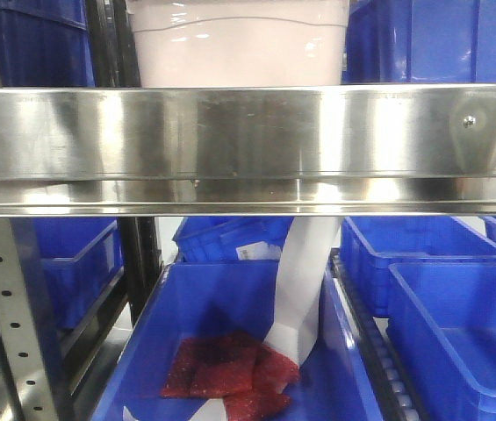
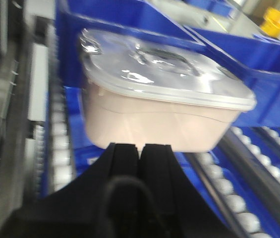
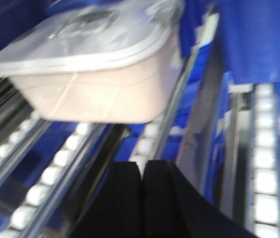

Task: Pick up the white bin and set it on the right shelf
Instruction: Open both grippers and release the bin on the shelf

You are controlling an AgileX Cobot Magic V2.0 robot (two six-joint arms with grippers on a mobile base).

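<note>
The white bin [image 1: 239, 44], a pinkish-white tub, stands on the right shelf just behind the shelf's broad steel front rail [image 1: 248, 145]. In the left wrist view the white bin [image 2: 159, 116] shows its glossy lid [image 2: 154, 69]. My left gripper [image 2: 140, 146] is shut short of the bin's near wall, with nothing between its fingers. In the right wrist view the white bin [image 3: 90, 84] rests on roller tracks, up and to the left. My right gripper [image 3: 142, 164] is shut and empty, below the bin and apart from it.
Blue crates [image 2: 258, 74] flank the bin closely on both sides. White roller tracks [image 3: 266, 163] run along the shelf. Below the rail, a blue crate [image 1: 230, 342] holds red mesh bags [image 1: 230, 368] and a white strip [image 1: 305, 281]. A perforated upright [image 1: 6, 324] stands at the left.
</note>
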